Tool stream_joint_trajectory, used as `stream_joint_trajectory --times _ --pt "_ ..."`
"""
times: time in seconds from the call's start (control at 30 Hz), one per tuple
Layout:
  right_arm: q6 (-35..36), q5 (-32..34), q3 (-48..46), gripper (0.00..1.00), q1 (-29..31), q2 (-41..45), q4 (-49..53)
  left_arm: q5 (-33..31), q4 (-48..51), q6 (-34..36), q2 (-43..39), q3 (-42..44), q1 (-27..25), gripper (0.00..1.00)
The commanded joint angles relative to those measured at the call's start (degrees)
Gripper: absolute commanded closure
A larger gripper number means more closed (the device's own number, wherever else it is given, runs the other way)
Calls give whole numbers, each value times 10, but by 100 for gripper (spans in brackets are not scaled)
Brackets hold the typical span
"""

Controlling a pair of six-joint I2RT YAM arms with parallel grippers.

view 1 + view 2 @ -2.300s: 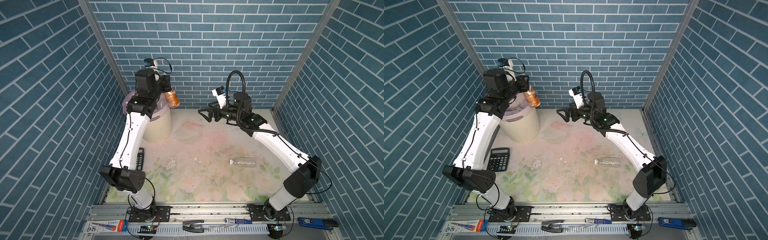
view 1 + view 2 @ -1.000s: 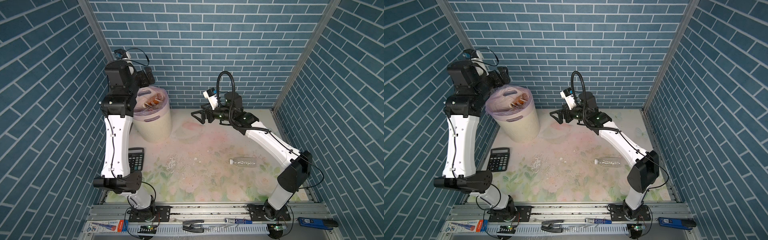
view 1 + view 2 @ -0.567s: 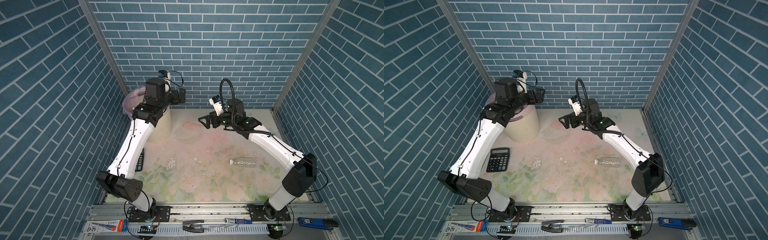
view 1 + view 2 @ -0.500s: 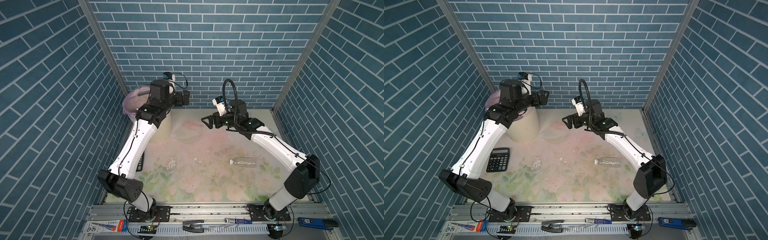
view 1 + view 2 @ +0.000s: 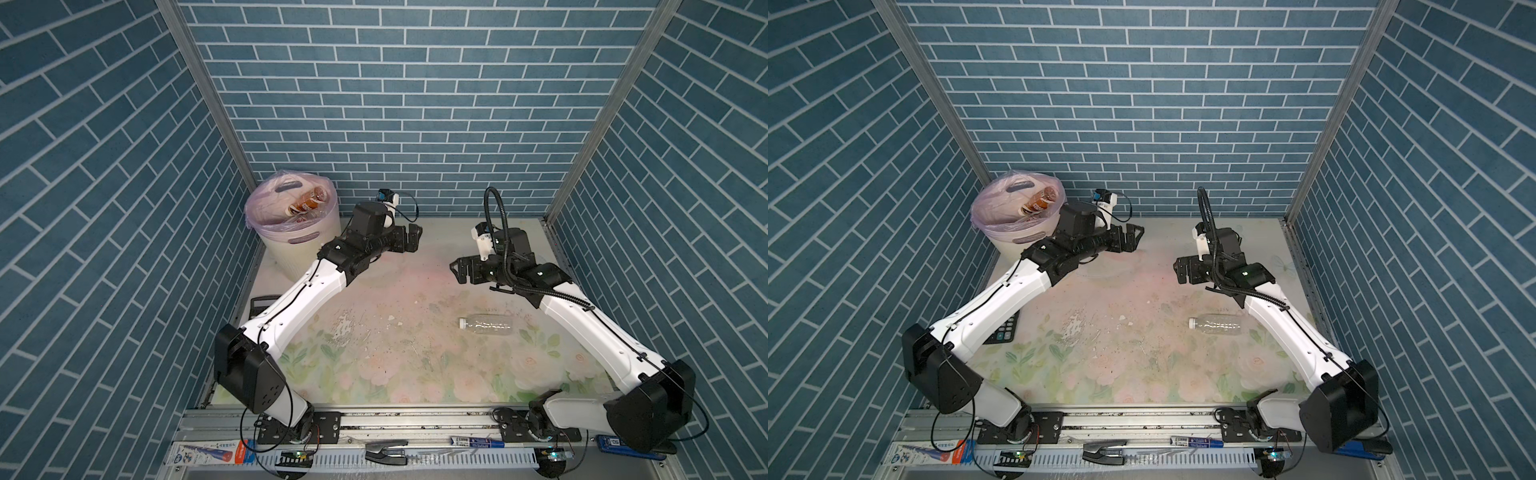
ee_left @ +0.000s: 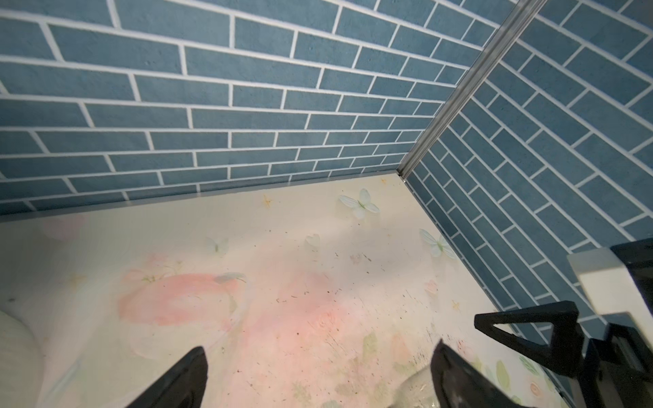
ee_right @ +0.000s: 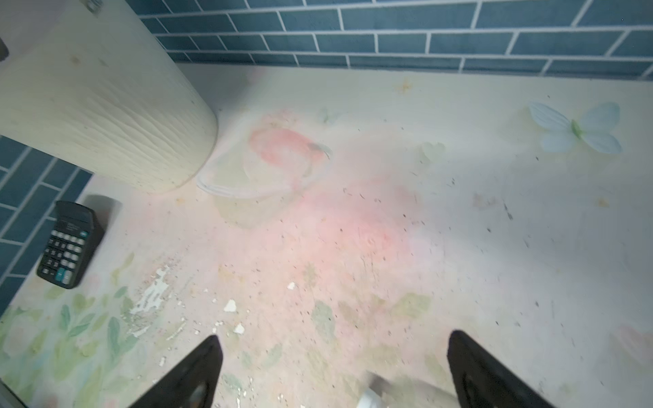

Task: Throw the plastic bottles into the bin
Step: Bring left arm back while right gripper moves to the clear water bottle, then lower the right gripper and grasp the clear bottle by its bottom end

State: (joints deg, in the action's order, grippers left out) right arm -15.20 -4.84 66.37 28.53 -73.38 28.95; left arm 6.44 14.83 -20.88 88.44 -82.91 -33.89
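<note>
Clear bottle (image 5: pixel 485 325) on its side, mid-right, cream pink-lined bin (image 5: pixel 286 251) upright, far-left corner (brown-label bottles (image 5: pixel 306 203) inside)

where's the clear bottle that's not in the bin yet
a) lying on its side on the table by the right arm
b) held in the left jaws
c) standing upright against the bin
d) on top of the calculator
a: the clear bottle lies on its side on the floral table, just beside the right arm, with nothing gripping it.
</note>
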Motion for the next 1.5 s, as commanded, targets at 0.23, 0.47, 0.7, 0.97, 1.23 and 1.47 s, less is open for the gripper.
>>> stream_joint_trajectory --times 0.23,0.47,0.7,0.97,1.23,1.47 --pt "-49 123 -94 1 -2 1 145 20 -92 -79 -59 137 -28 1" --pt "-82 153 -116 1 -1 -22 168 20 -88 -81 -87 177 -28 1" --pt "-116 183 -163 1 -3 11 176 23 -88 -82 -90 183 -28 1" --pt "-129 175 -214 1 -24 42 154 32 -89 -89 -78 187 -28 1" --pt "-120 93 -243 1 -76 46 88 29 -80 -84 -73 181 -28 1" --pt "-120 39 -238 1 -84 28 42 29 -72 -81 -65 175 -28 1"
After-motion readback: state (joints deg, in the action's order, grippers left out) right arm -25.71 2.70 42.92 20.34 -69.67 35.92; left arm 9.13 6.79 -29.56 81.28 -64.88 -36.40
